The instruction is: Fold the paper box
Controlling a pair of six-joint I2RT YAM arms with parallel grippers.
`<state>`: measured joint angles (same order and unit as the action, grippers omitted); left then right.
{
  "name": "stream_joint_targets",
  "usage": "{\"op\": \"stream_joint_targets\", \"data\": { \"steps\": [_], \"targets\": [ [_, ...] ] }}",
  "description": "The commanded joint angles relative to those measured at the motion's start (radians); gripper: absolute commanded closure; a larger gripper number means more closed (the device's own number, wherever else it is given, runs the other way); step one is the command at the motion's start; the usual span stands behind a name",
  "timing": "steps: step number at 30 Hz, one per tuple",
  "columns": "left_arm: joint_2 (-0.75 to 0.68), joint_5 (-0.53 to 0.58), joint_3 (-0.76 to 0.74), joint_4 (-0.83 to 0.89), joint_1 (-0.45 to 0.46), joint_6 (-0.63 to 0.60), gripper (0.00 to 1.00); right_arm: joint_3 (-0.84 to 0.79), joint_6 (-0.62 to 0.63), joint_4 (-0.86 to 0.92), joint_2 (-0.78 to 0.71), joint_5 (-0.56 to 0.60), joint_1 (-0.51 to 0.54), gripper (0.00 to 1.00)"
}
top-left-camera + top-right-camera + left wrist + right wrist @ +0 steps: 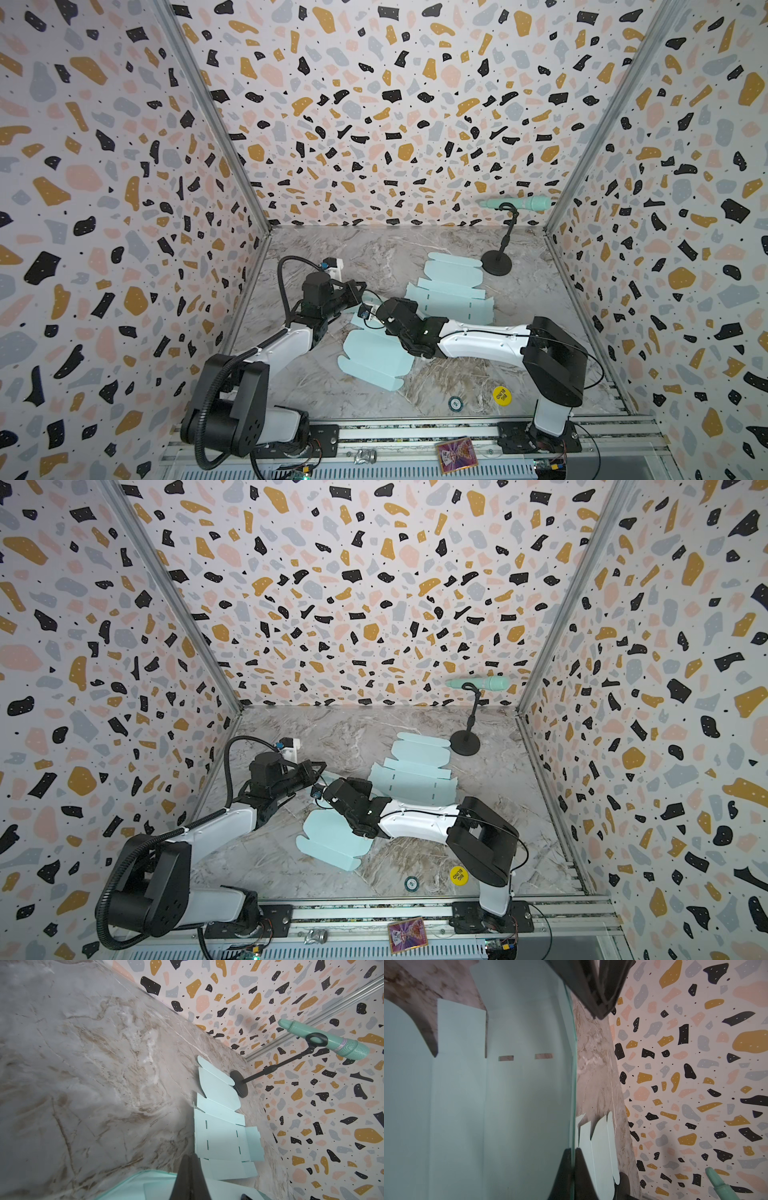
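Though most of it lies flat mid-bench (374,249), the box (374,361) is pinched at one lifted edge by the right hand (573,1153).

The box is a pale-blue die-cut sheet, not yet folded, with creased panels, rounded flaps and two small slots. The right hand is clenched on its edge. The left hand (190,1159) is clenched too, fingers pressed together beside the box; whether paper sits between them cannot be told. The left arm (286,336) and right arm (478,340) stretch low and meet over the box. A second blank (451,291) lies flat farther back, near the stand (496,264).
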<state>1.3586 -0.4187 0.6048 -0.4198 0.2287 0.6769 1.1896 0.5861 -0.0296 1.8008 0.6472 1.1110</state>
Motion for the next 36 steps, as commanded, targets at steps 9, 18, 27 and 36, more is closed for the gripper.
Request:
{"op": "stream_joint_targets", "data": {
  "steps": [9,18,27,36],
  "targets": [
    [-0.064,0.046,-0.123,-0.038,0.085,0.017,1.00,-0.023,-0.005,-0.066,-0.063,0.040,0.016,1.00],
    [-0.078,0.071,-0.197,-0.100,0.105,0.051,1.00,-0.113,0.062,-0.155,-0.046,0.149,0.050,1.00],
    [-0.081,0.029,-0.357,-0.176,-0.008,0.049,0.90,-0.199,0.063,-0.187,-0.058,0.156,0.049,1.00],
    [0.001,0.007,-0.358,-0.234,-0.012,0.037,0.72,-0.218,0.050,-0.206,-0.070,0.139,0.046,1.00]
  ]
}}
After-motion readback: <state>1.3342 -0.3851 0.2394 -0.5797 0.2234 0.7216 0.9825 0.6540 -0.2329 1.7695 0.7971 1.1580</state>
